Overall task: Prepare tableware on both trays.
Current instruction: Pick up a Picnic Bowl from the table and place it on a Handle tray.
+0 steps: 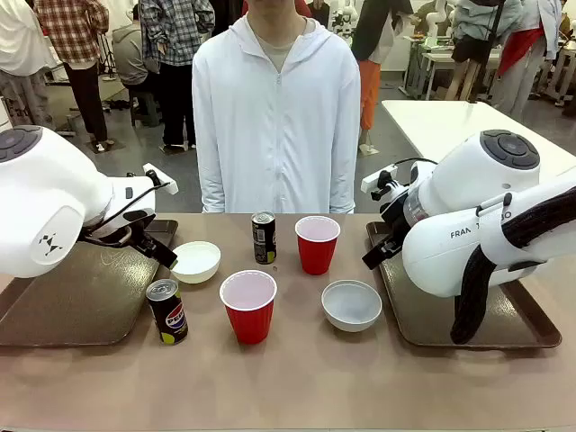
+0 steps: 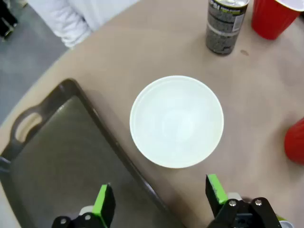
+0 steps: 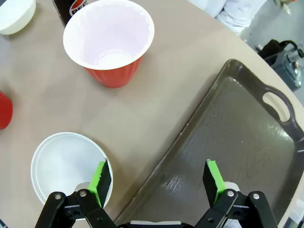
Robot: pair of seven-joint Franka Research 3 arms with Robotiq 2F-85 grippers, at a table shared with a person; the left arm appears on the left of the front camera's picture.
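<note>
Tableware (image 1: 248, 304) on tabletop (image 1: 297, 387) between 2 trays (image 1: 63, 306)

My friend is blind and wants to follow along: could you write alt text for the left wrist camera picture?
A white bowl sits on a tan table, just ahead of the open left end effector with its green pads. A dark brown tray lies beside the bowl, and a dark can and a red cup stand beyond it.
</note>
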